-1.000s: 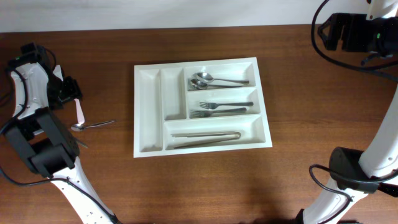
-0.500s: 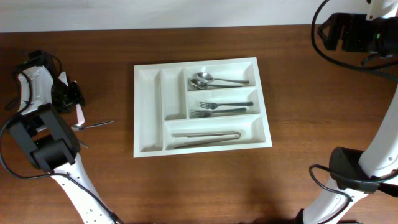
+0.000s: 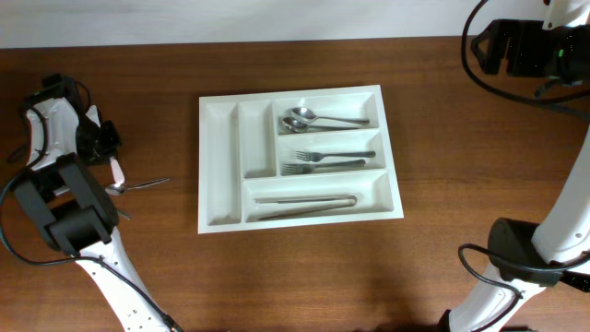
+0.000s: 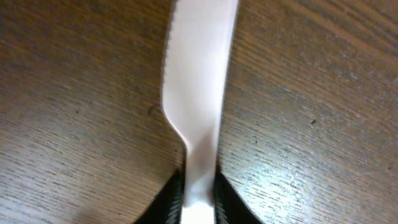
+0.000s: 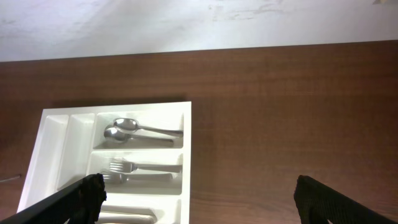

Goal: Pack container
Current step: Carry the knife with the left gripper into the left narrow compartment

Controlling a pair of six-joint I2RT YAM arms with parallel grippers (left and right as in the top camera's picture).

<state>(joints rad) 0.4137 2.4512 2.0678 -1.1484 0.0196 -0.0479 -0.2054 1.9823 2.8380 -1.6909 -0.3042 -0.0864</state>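
The container is a white compartment tray at the table's middle, also visible in the right wrist view. It holds two spoons, two forks and long utensils in its front slot. A white plastic knife lies flat on the wood at the far left. My left gripper is shut on its handle, low over the table. My right gripper hangs open and empty, high at the back right.
A metal spoon lies on the table just right of the knife, between it and the tray. A pale wall borders the far table edge. Brown wood surrounds the tray on every side.
My left gripper has closed its jaws onto the white knife's handle after shifting slightly over it. The right arm and the tray's contents have not moved.
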